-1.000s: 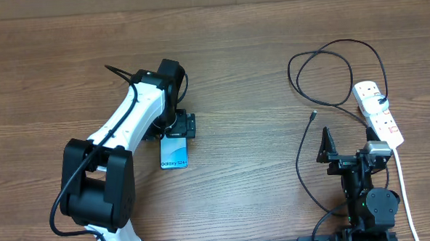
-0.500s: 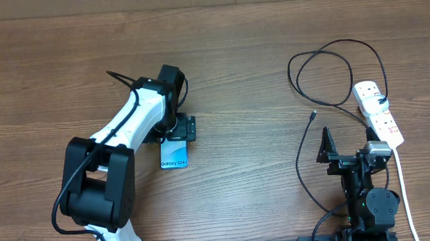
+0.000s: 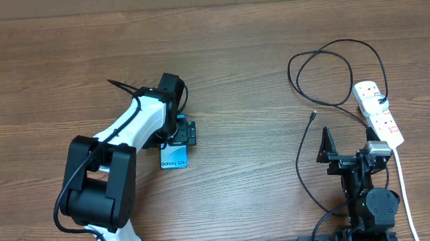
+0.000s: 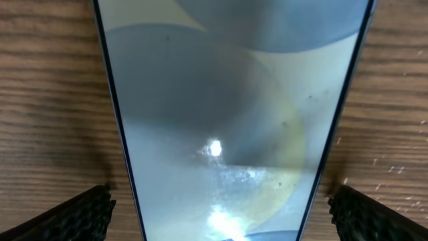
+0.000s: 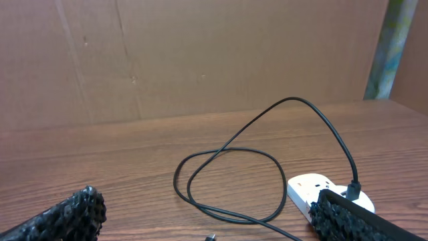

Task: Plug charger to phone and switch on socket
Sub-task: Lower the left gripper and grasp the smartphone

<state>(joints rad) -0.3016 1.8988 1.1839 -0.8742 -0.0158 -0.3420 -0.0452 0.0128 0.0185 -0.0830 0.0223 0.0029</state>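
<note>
A slim blue-white smartphone (image 3: 174,158) lies flat on the brown wooden table (image 3: 241,54); the black left gripper (image 3: 180,132) hangs over the smartphone's far end, jaws spread; well right of the smartphone, a thin black charger cable (image 3: 298,160) loops to a white power strip (image 3: 379,112).

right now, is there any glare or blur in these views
Left wrist: the phone fills the frame, close and soft, with a white glare spot on its screen. Right wrist: charger and socket sharp, the near fingers blurred. Overhead: even light, crisp, faint shadows.
</note>
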